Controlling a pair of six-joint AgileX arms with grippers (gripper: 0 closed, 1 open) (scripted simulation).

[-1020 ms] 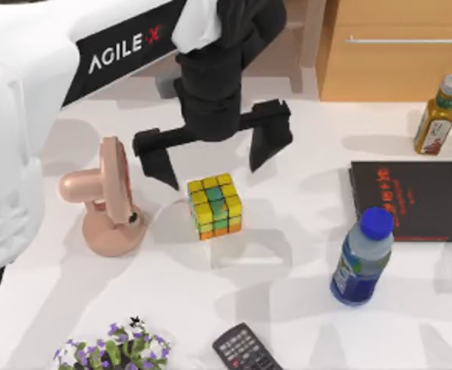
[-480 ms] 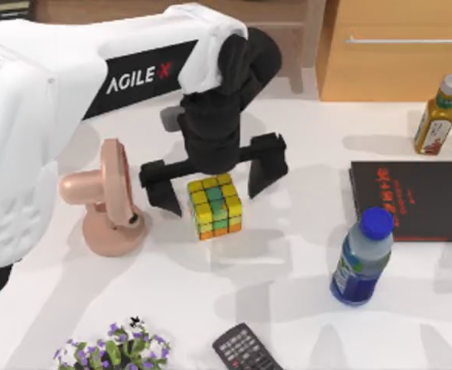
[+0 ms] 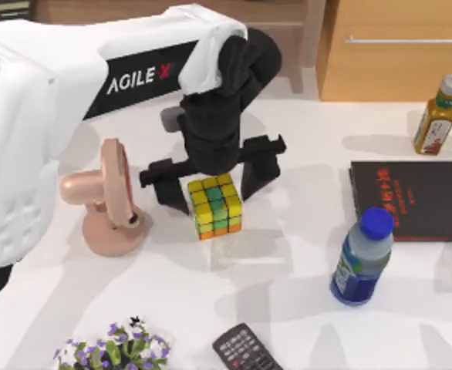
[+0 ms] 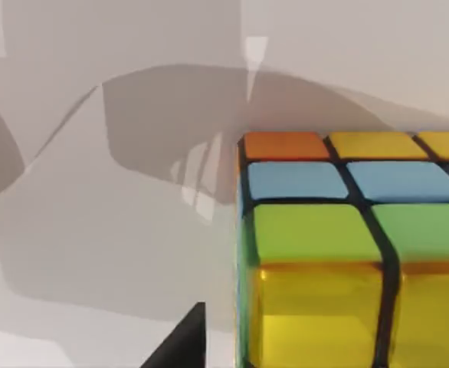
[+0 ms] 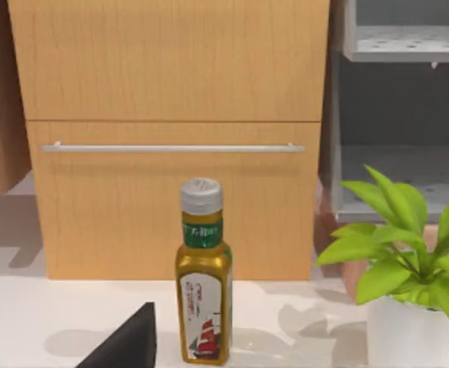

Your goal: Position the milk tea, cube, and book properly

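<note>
We are straddling cube [image 3: 215, 204] with left gripper [image 3: 210, 179], fingers spread open either side, not touching. Cube sitting mid-table directly beneath, between fingers. We are judging squeeze next. Right arm parked.

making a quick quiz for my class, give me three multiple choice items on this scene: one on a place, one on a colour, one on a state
1. Where is the multicoloured Rubik's cube?
A. between the left gripper's fingers
B. on the black book
C. beside the remote

2. What colour is the cap of the blue plastic bottle?
A. white
B. blue
C. red

3. How is the left gripper?
A. shut on the cube
B. open around the cube
C. parked away from it

Answers:
1 A: the black fingers stand on either side of the cube, near the pink desk fan.
2 B: its cap is blue; the white cap is on the olive-yellow bottle.
3 B: gaps show between the fingers and the cube.
</note>
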